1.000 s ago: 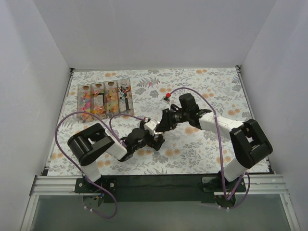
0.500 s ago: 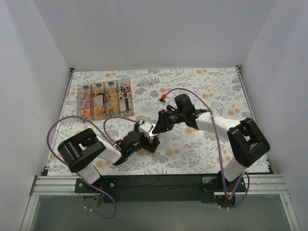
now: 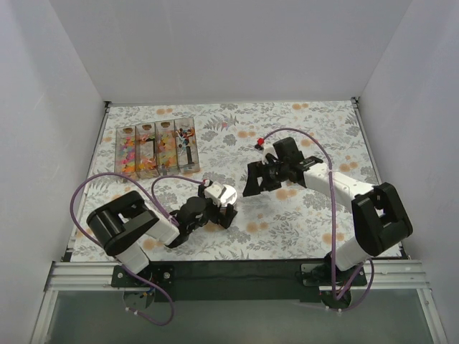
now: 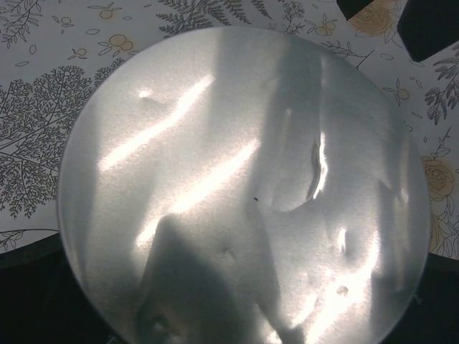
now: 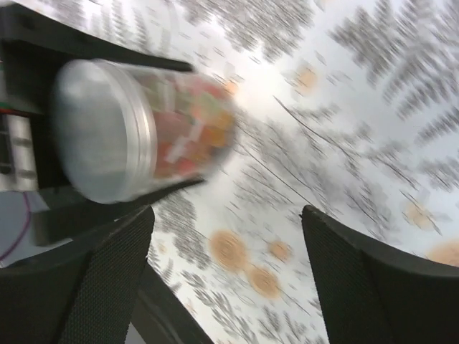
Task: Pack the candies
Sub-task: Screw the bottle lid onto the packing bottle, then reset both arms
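Top external view, table: I see a white tablecloth with grey leaf and orange flower prints [image 3: 301,229] over the whole work surface.
Supply: a clear plastic box of four long compartments [image 3: 155,147] sits at the far left, well apart from both grippers, with many small mixed-colour wrapped candies [image 3: 129,152] in it.
Container: a clear round jar [image 5: 179,132] is near the middle of the cloth, closed by a round silver metal lid [image 4: 244,186]. My right wrist view shows it packed with candies.
Left gripper [image 3: 222,204]: open around the jar, one black finger on either side of it.
Right gripper [image 3: 252,183]: jaws wide apart, nothing between them, near the jar but not touching it.
Progress: I judge filling and lidding done. What I reckon is left is more packing if the box's stock must go too.
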Controlling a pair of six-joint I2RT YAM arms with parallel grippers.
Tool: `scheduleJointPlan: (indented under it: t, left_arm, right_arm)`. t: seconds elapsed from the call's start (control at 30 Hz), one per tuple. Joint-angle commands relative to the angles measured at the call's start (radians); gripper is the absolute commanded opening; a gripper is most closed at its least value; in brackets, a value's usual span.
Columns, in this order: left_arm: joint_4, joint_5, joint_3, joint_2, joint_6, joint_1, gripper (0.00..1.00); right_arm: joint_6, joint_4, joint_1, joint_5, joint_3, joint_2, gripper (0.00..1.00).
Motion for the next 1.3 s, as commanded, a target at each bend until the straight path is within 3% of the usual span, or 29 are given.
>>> scheduleJointPlan:
  t: [0.0,0.07,0.17,0.3,0.9,1.27]
  left_arm:
    - [-0.019,0.066,0.018,-0.007,0.007,0.003,0.98]
    - [-0.011,0.082,0.024,-0.005,0.008,0.003,0.98]
    - [-0.011,0.143,0.035,0.002,0.011,0.003,0.98]
    - [0.021,0.172,0.059,0.05,0.03,0.002,0.98]
    - [0.012,0.206,0.16,0.18,0.115,0.002,0.98]
    - [-0.014,0.215,0.185,0.174,0.105,0.002,0.98]
  right_arm:
    - [-0.036,-0.164,-0.063,0.026,-0.028,0.002,0.92]
    - [-0.03,-0.132,-0.065,-0.034,-0.036,0.008,0.98]
    - [0.024,-0.037,-0.065,-0.143,-0.059,0.031,0.98]
    - [0.078,0.051,-0.064,-0.174,-0.057,0.028,0.98]
    - [-0.028,-0.007,-0.057,-0.042,0.007,-0.047,0.98]
    - [-0.042,0.019,0.048,0.073,-0.062,-0.007,0.98]
